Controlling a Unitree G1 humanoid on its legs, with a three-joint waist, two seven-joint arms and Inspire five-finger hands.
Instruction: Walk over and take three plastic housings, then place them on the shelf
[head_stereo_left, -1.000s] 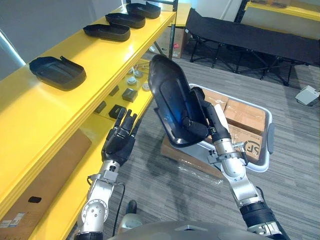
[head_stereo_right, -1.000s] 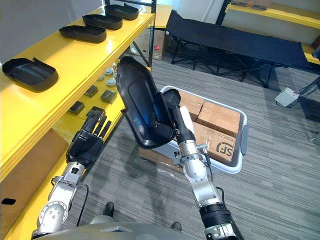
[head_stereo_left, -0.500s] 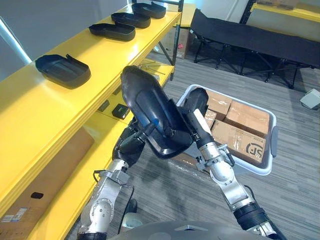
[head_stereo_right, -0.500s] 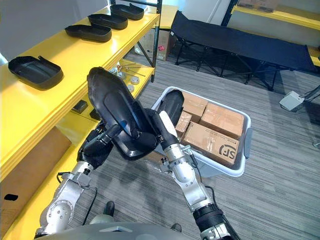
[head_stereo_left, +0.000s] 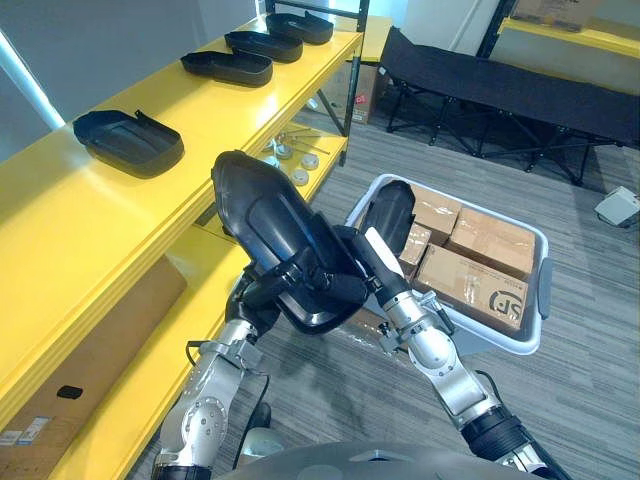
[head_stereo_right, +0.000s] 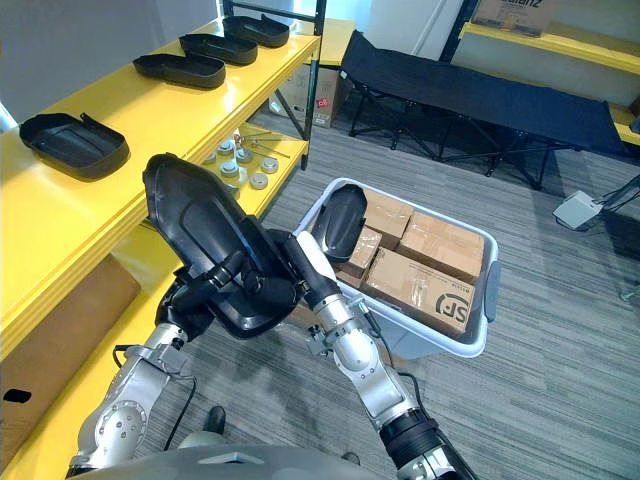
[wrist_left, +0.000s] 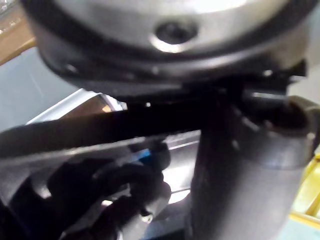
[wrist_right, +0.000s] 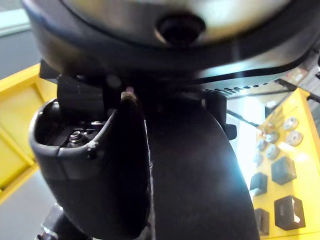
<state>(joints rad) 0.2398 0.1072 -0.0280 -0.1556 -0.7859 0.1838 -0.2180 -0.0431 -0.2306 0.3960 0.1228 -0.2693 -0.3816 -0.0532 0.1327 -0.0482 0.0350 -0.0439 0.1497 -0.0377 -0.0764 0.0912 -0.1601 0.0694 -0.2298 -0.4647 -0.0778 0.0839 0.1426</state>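
- The housing (head_stereo_left: 262, 222) hangs in mid-air at the centre of the head view. Its hollow side faces the camera and its length runs from 11 o'clock down to 5 o'clock. It is not yet over the shelf.
- The right hand (head_stereo_left: 345, 280) is clenched round the housing's 5 o'clock end.
- The left hand (head_stereo_right: 192, 298) comes up from 7 o'clock, and its fingers look hooked over the near rim. I read this as a handover from right to left.
- The yellow shelf (head_stereo_left: 80, 230) runs from 9 o'clock up to 12 o'clock. Four housings lie on it hollow side up. The nearest one (head_stereo_left: 130, 142) is at 10 o'clock and the others trail off toward 12.
- The widest bare stretch of board is at 8 to 9 o'clock, on the robot's side of the nearest one. That looks like the best place to set this one down.
- To do it well:
  - Swing the load toward 9 o'clock and raise it over the shelf's front lip before lowering.
  - Level it hollow side up like its neighbours.
  - First close the left hand on it and let go with the right, then keep the left on it until the base sits flat on the board.
- The surface looks smooth and glossy. Held at one end it would likely swing or slip, so the left hand should grip it firmly before the right lets go.
- The bin (head_stereo_left: 500, 342) at 3 o'clock holds cardboard boxes and another housing (head_stereo_left: 388, 212). Keep the right elbow clear of the bin.
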